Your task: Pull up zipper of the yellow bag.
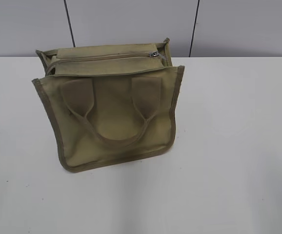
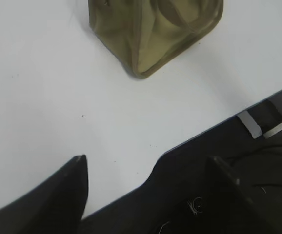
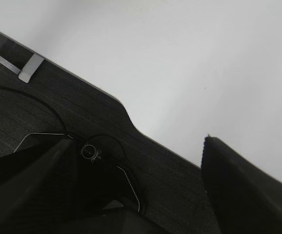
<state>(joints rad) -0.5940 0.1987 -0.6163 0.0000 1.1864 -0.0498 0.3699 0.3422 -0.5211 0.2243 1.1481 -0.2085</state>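
Yellow bag upright on white table, left of centre. Zipper along top, silver pull at right end. Left hand wide, empty, near table edge, well apart from bag. Right hand wide, empty.

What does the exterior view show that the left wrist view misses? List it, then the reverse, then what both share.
Only the exterior view: the zipper along the bag's top, its silver pull at the right end and the grey wall panels.
Only the left wrist view: the left tool, open and empty, and the table's dark edge.
Both: the yellow bag on the white table.
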